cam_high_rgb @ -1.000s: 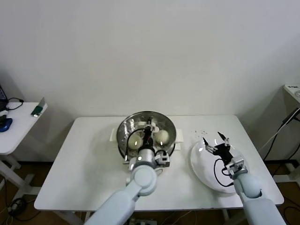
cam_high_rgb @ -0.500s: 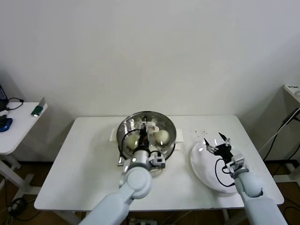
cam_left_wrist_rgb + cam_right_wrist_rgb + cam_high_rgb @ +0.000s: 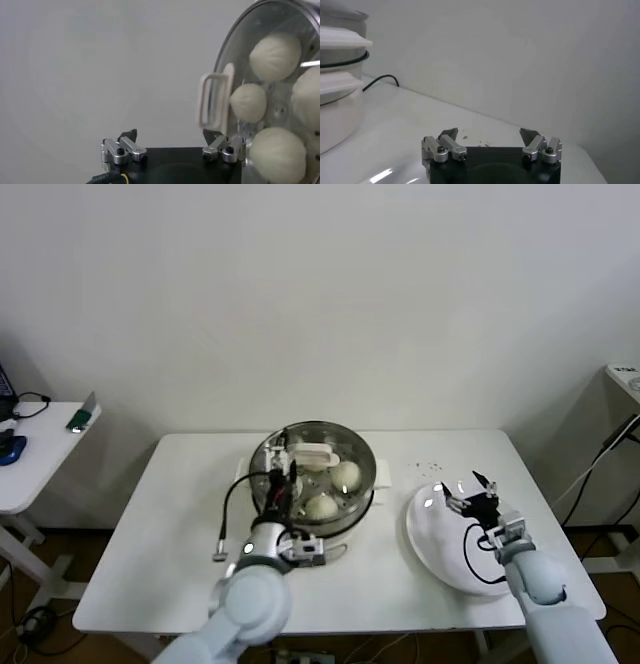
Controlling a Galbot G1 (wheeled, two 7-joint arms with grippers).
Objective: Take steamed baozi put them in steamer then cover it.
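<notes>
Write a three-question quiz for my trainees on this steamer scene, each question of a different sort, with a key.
1. True or false: the cover sits on the steamer.
2. How many steamed baozi show through the glass in the left wrist view?
3. Which gripper hangs over the white plate? A. left gripper B. right gripper

Key
1. True; its pale handle shows at the centre of the lid.
2. Four.
3. B; its fingers are open and hold nothing. The left gripper is at the steamer's left edge, also open.
</notes>
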